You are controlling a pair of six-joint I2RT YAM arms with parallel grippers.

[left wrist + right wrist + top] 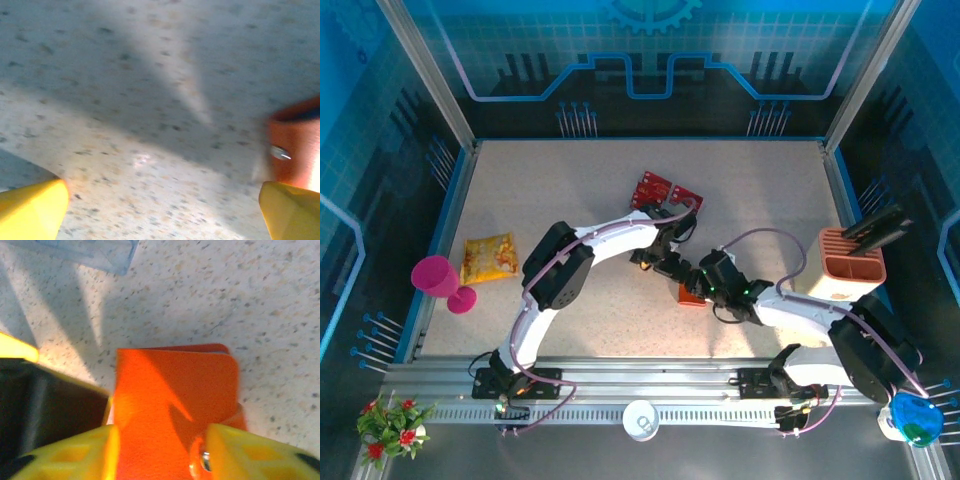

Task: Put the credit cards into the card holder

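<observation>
Left wrist blurry, card holder (296, 142) cut off rt edge

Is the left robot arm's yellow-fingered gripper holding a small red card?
No, the left gripper has its yellow fingers spread wide, with bare speckled table between them.

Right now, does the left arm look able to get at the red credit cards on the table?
Probably yes: the left gripper is open over bare table, and the red credit cards lie just beyond it.
</observation>
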